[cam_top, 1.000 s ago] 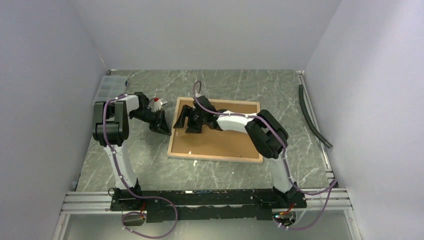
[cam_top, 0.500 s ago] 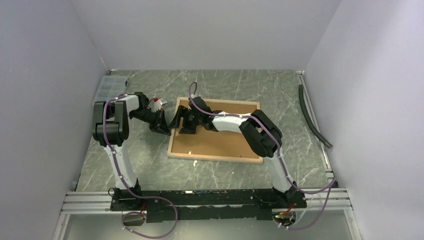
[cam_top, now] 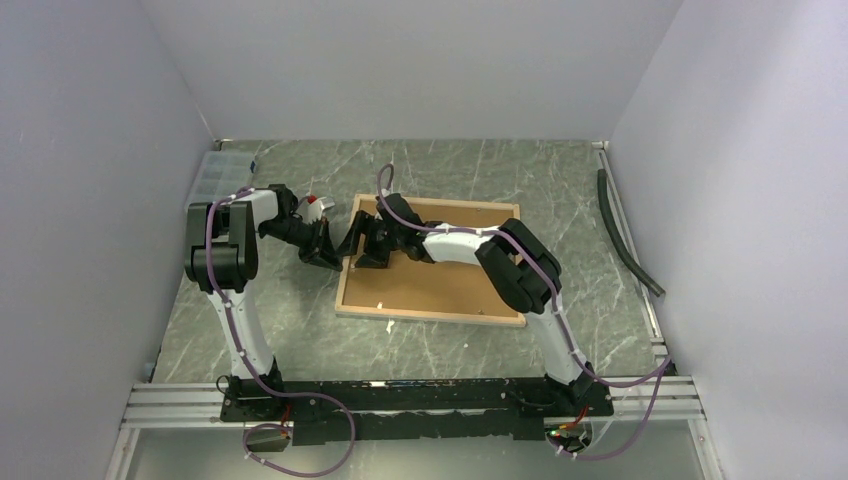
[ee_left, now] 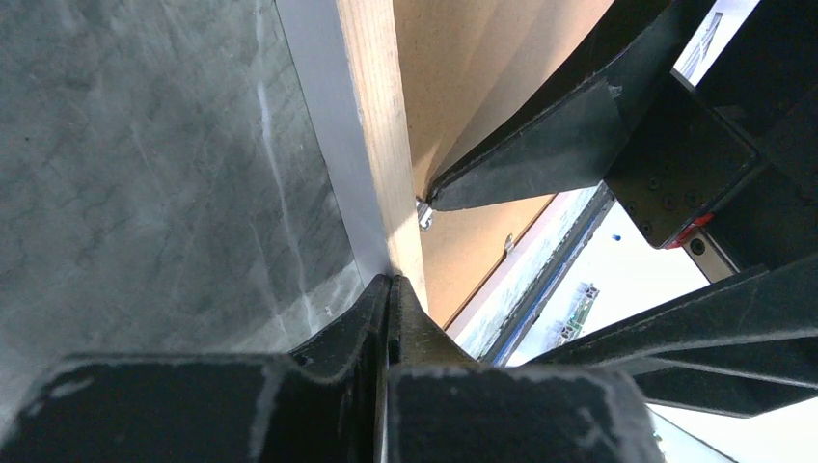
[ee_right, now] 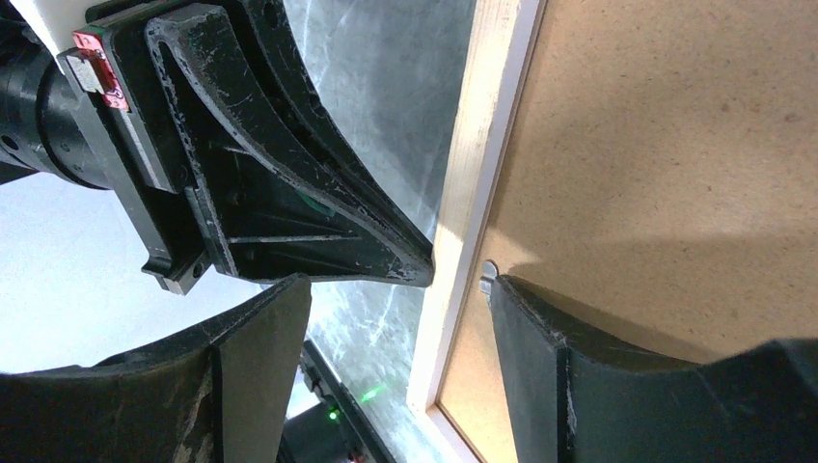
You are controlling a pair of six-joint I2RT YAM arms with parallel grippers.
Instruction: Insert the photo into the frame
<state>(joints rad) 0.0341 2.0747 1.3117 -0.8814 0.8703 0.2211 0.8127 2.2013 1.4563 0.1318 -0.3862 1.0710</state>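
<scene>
The left claw (ee_left: 389, 286), closed and empty, is touching the frame (ee_left: 371, 116) rim; the right claw (ee_right: 400, 285) is straddling that rim, wide open.

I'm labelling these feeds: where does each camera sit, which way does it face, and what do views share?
Top external: above and behind the bases, looking down on the table; left arm and right arm show.
Left wrist: on the left arm, looking along the shut left gripper at the frame.
Right wrist: on the right arm, looking past the open right gripper at the backing panel.
Shared: both wrist views show the frame's rim, one metal tab and the other gripper.
</scene>
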